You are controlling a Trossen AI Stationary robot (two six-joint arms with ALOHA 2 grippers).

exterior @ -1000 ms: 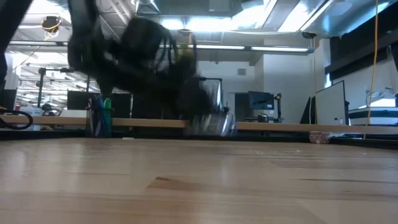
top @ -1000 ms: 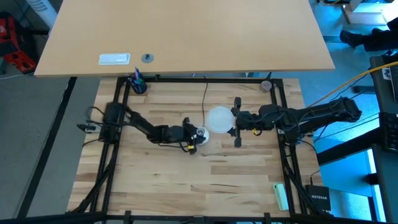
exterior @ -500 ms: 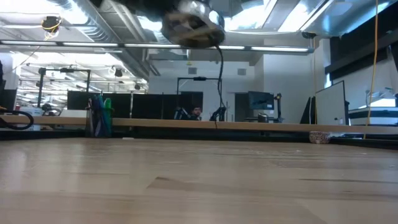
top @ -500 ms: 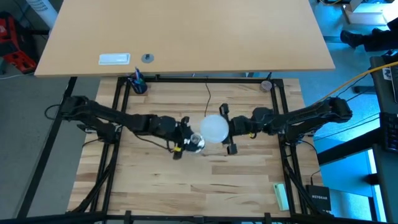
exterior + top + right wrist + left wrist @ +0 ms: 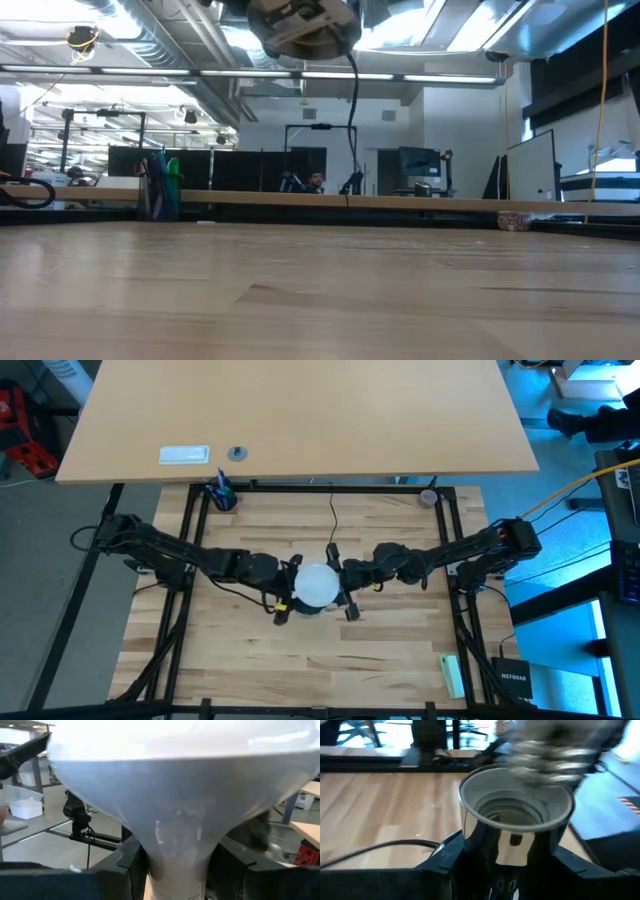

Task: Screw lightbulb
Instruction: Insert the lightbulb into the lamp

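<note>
The matte white lightbulb is in my right gripper, which is shut on it over the middle of the wooden table. It fills the right wrist view. My left gripper is shut on the round silver socket, mostly hidden under the bulb in the high view. The socket shows high in the low view, with its thin black cord hanging down. A blurred metal part stands right at the socket's rim; whether they touch, I cannot tell. My left gripper pinches the socket's smooth side wall below the rim between its two fingers, coming level from the table's left. The socket's open mouth points up. It is lifted clear of the table. My right gripper pinches the bulb's narrow neck between its two fingers, coming level from the table's right. The globe stands out beyond the fingertips. The bulb is lifted clear of the table.
A cup of pens stands at the far left corner and a small dish at the far right. A green object lies near the right front. Black frame rails run along the table's sides.
My left gripper has lifted the socket from table height to well above the table and moved a little nearer. My right gripper has carried the bulb toward the table's left and slightly nearer, until the bulb sits over the socket.
</note>
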